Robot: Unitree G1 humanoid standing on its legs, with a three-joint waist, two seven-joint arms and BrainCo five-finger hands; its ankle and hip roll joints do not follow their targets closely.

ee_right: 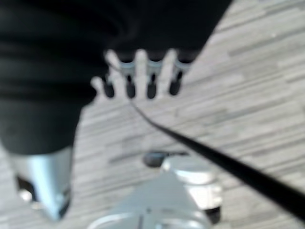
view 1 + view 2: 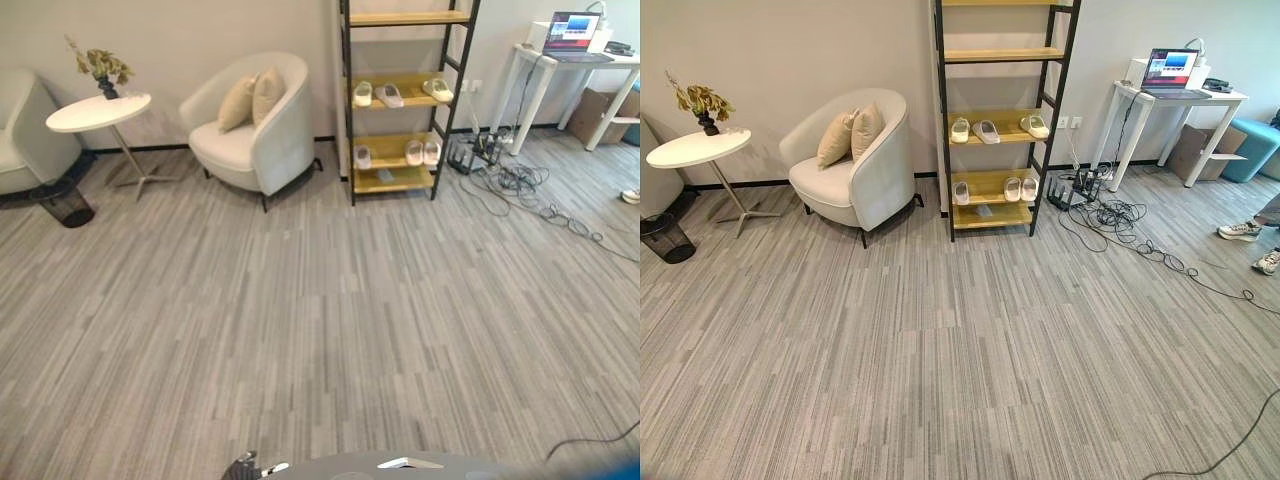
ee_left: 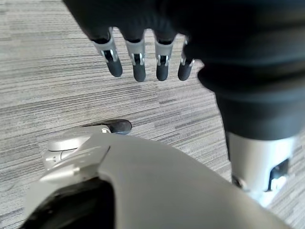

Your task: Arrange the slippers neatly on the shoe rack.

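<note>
Your slippers (image 2: 985,130) sit on two shelves of the shoe rack (image 2: 995,215), far across the floor (image 2: 940,350) by the armchair (image 2: 855,165). Your left robot hand (image 3: 138,59) and right robot hand (image 1: 143,78) hang loose, fingers straight, holding nothing.

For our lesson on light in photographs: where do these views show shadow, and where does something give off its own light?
Right eye view: the laptop screen glows on the white desk. Left eye view: a soft dark shadow lies on the floor under the armchair. Left wrist view: the left hand hangs over evenly lit floor.
</note>
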